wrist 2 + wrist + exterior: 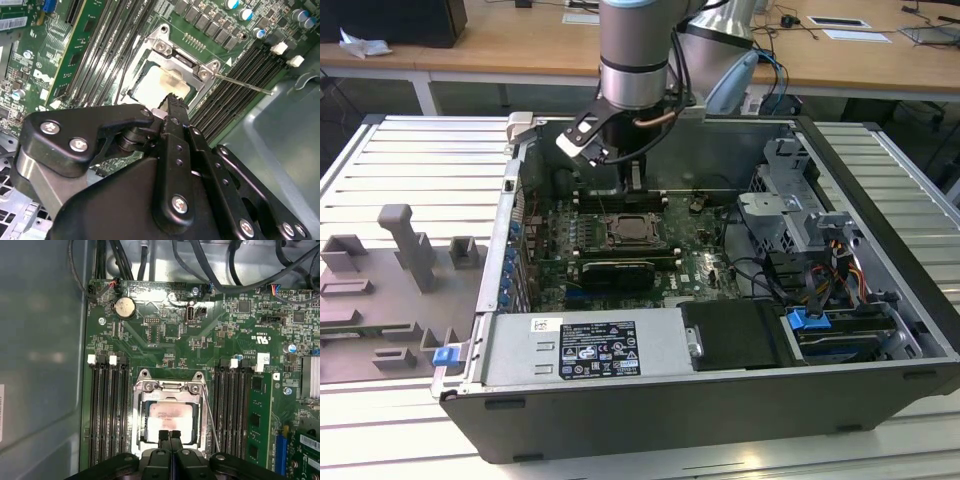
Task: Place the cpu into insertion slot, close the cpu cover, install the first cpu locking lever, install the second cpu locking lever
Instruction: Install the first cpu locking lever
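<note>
The pincer [169, 434], fingers pressed together and holding nothing, hangs inside one open computer case [720, 425], seen from the exterior view poised [635, 178] above the single slot [632, 231]. One cpu [170, 412] lies in that slot [136, 405] directly below and just ahead of the fingertips, its pale metal top showing through the window of the one cover [167, 386], which lies flat over it. In both wrist views the tips overlap the cpu's near edge; whether they touch it cannot be told. One thin lever rod [209, 415] runs along the slot's side. In the second wrist view another [245, 84] juts out past the cover [182, 60], away from the pincer [172, 100] and the cpu [157, 85]. Two banks of memory sockets flank the slot; beyond it on the green board [165, 340] sits one coin cell [125, 306].
</note>
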Robot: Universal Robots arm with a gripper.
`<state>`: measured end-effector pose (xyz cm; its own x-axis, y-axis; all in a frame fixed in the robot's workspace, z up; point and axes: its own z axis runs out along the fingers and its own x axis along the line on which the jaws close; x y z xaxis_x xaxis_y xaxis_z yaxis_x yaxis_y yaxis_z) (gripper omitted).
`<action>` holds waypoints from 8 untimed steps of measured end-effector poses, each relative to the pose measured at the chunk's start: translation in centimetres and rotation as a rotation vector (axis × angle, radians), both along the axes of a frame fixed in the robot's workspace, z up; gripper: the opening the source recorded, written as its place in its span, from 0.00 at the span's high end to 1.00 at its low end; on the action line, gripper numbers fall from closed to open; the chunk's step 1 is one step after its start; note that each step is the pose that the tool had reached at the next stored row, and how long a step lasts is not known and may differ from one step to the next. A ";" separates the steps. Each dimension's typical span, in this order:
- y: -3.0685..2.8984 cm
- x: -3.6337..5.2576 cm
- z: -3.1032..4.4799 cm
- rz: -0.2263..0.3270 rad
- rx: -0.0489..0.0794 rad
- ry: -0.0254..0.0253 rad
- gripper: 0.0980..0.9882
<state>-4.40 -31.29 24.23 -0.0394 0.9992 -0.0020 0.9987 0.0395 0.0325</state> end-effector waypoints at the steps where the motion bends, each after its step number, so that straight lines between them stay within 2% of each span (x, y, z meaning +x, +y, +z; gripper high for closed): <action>1: 0.00 0.00 0.15 0.000 0.000 0.0000 0.99; 8: 0.02 0.00 1.47 0.000 0.000 0.0003 0.99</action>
<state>-4.40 -31.27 25.70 -0.0394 0.9992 -0.0021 0.9987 0.0395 0.0323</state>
